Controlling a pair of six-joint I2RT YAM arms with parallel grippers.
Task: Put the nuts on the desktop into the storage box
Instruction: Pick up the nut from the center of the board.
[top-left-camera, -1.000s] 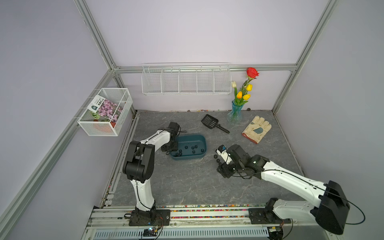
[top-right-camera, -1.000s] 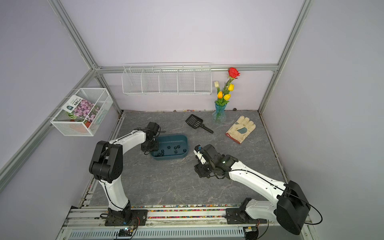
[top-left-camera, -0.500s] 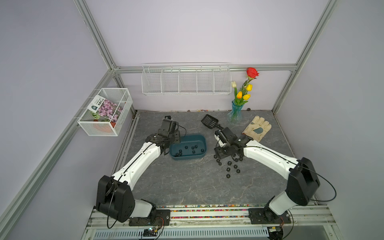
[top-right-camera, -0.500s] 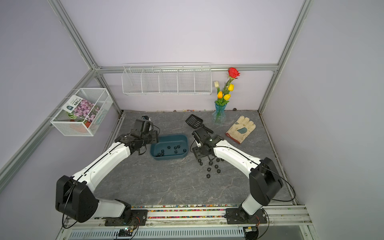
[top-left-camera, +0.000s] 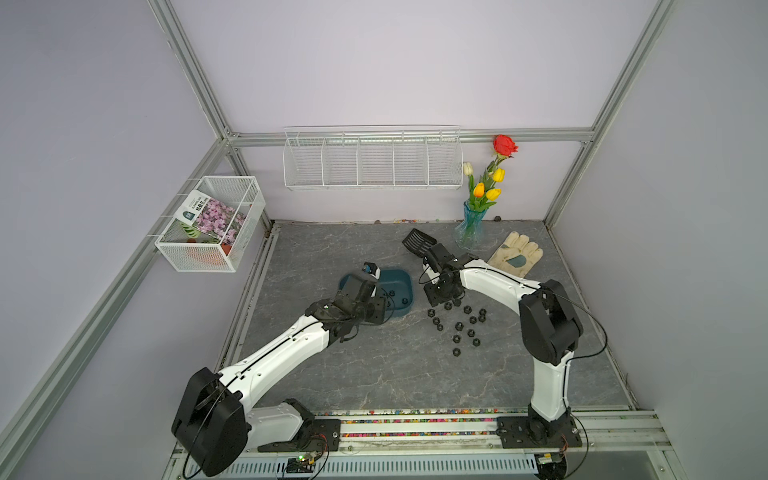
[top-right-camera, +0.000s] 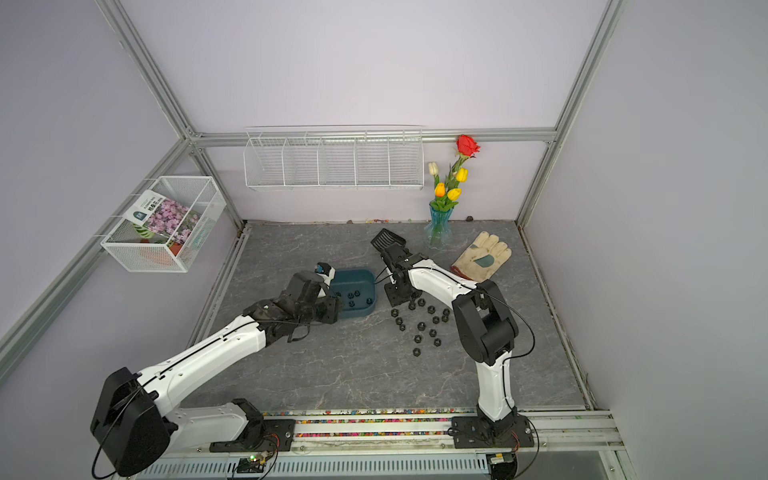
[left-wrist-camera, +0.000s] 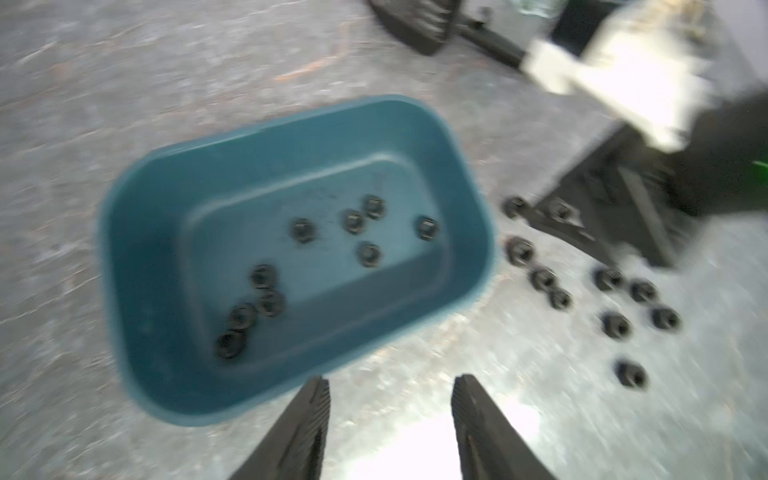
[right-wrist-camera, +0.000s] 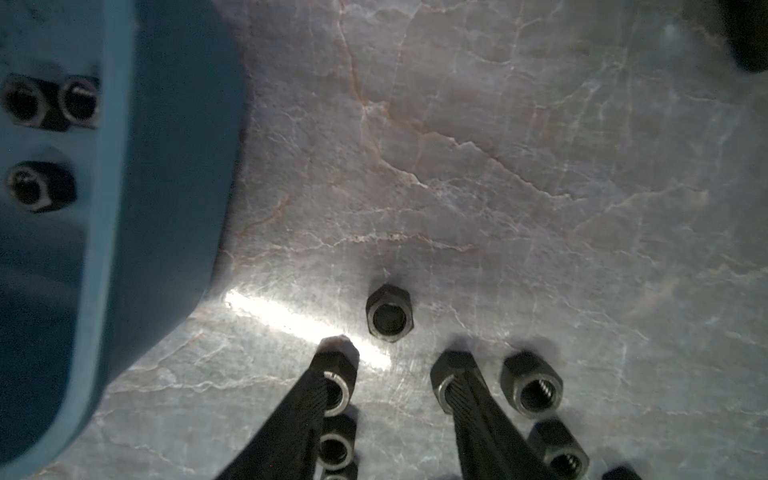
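The teal storage box (top-left-camera: 403, 284) (top-right-camera: 359, 280) sits on the grey veined desktop (top-left-camera: 374, 370) and holds several black nuts (left-wrist-camera: 368, 253). Several more nuts (top-left-camera: 459, 326) (top-right-camera: 432, 320) lie scattered on the desktop right of it. My left gripper (left-wrist-camera: 390, 386) (top-left-camera: 378, 312) is open, over bare desktop just off the box's near rim (left-wrist-camera: 291, 399). My right gripper (right-wrist-camera: 392, 365) (top-left-camera: 442, 296) is down at the far end of the cluster and open. A nut shows behind each fingertip, bare stone lies between them, and one nut (right-wrist-camera: 390, 318) lies just ahead.
A black slotted scoop (top-left-camera: 417, 242) lies behind the right wrist. A blue vase of flowers (top-left-camera: 469, 228) and a pale glove (top-left-camera: 515, 257) stand at the back right. White wire baskets hang on the back wall (top-left-camera: 372, 166) and the left wall (top-left-camera: 212, 226).
My left gripper has moved from the box's left side round to its near edge. My right gripper has shifted back to the far end of the nut cluster.
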